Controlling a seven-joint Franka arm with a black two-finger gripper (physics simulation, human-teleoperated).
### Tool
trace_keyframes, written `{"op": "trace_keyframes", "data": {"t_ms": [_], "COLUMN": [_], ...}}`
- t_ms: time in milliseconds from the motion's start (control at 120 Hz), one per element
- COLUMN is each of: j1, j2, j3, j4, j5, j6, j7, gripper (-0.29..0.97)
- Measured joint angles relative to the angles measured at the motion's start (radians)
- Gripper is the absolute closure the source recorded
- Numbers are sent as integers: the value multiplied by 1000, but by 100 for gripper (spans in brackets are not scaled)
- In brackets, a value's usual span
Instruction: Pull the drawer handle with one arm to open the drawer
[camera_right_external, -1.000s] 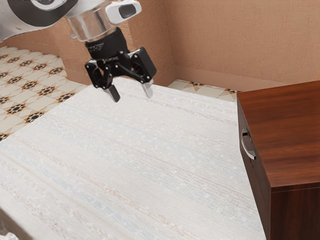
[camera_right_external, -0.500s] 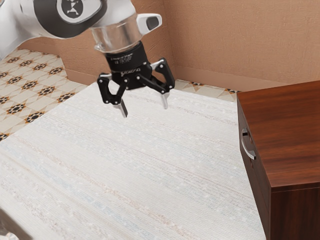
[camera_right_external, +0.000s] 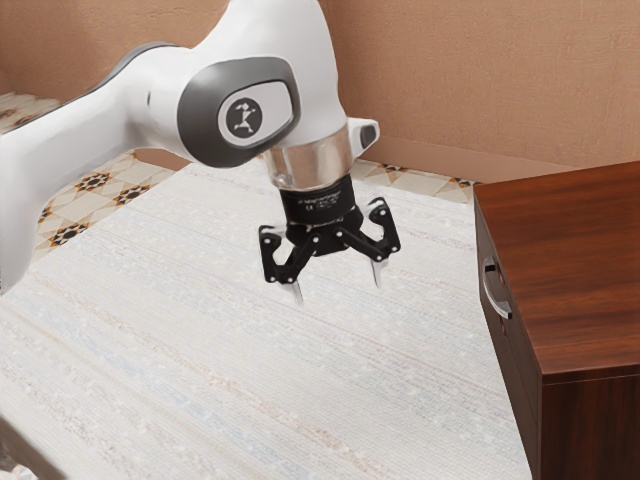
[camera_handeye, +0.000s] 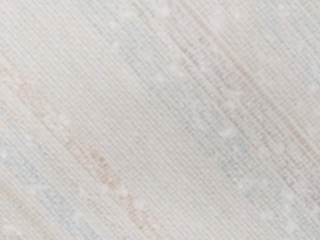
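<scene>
A dark wooden drawer cabinet (camera_right_external: 570, 270) stands on the table at the exterior view's right. Its front face turns toward the arm and carries a curved silver handle (camera_right_external: 495, 288). The drawer front sits flush with the cabinet. My black gripper (camera_right_external: 337, 282) hangs open above the pale tabletop, fingers pointing down, well to the left of the handle and touching nothing. Under my hand the wrist view has the woven, pale tabletop (camera_handeye: 160, 120).
The whitish table (camera_right_external: 200, 340) stretches wide to the left and front of the cabinet. A tiled floor (camera_right_external: 90, 185) and brown walls lie beyond the table's far edge. My white arm (camera_right_external: 150, 130) crosses the upper left.
My hand has travelled right and down toward the cabinet, turning about its axis as it went. The fingers have stayed open. The drawer has not moved.
</scene>
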Motion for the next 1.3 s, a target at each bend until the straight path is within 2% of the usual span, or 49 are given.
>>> {"op": "trace_keyframes", "data": {"t_ms": [217, 533, 725, 1300], "j1": [-13, -20, -21, -23], "j2": [-2, 43, 77, 80], "j3": [0, -12, -31, -46], "j4": [-74, -91, -81, -116], "j5": [-14, -85, -97, -164], "j6": [144, 310, 359, 494], "j7": [-31, 2, 29, 93], "gripper": [0, 0, 0, 0]}}
